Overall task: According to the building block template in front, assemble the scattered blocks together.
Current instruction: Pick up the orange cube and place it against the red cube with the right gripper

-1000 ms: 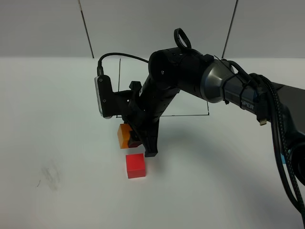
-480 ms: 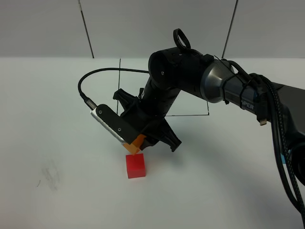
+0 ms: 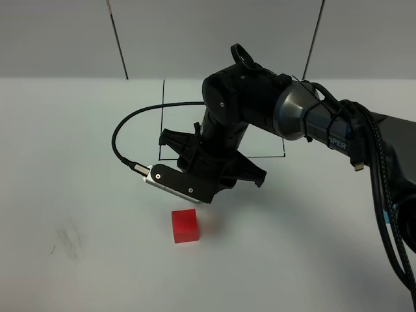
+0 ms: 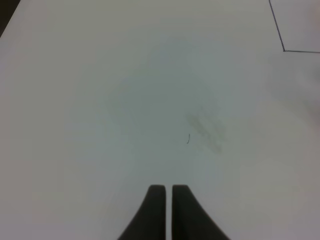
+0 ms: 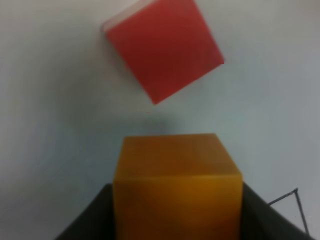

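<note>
Orange cube (image 5: 175,185) sits clenched in the right end effector (image 5: 176,216), carried above the table (image 3: 78,162) just to the far side of the red cube (image 3: 185,226), which lies alone near the front. In the wrist view the red cube is turned at an angle to the orange one, so setting it down as it stands would probably leave a skewed, gapped joint or nudge the red cube away. The fingers grip only part of the cube, so it could twist on release. The arm hides the inside of the black-lined frame (image 3: 163,104), and no blue cube shows. The left end effector (image 4: 168,200) is clenched empty over bare table at the left.
</note>
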`<act>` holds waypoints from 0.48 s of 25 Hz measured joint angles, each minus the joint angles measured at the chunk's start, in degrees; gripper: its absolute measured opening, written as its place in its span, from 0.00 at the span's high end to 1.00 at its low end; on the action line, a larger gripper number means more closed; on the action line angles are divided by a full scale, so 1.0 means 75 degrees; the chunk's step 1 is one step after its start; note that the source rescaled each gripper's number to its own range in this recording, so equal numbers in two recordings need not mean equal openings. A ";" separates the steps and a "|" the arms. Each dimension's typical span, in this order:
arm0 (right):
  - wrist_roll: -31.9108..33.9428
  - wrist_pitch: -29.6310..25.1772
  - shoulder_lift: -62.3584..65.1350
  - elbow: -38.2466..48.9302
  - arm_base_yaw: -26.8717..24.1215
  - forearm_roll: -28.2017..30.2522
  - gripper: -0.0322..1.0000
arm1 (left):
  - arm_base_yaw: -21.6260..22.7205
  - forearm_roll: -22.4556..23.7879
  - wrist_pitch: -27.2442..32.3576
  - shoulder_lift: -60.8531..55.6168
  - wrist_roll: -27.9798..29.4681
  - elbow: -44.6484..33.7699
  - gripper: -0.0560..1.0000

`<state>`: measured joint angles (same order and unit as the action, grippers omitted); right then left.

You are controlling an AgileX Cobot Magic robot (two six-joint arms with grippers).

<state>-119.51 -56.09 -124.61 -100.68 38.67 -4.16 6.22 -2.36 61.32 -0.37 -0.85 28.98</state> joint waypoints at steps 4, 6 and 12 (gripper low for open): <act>0.0000 -0.0111 0.0000 0.0000 0.0098 0.0203 0.41 | 0.0000 0.0000 0.0000 0.0000 0.0000 0.0000 0.94; 0.0000 -0.0262 0.0000 0.0000 0.0112 0.0203 0.41 | 0.0000 0.0000 0.0000 0.0000 0.0000 0.0000 0.94; 0.0000 -0.0707 0.0000 0.0000 0.0118 0.0211 0.41 | 0.0000 0.0000 0.0000 0.0000 0.0000 0.0000 0.94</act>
<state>-119.51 -61.39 -124.61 -100.68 39.55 -2.58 6.22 -2.36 61.32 -0.37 -0.85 28.98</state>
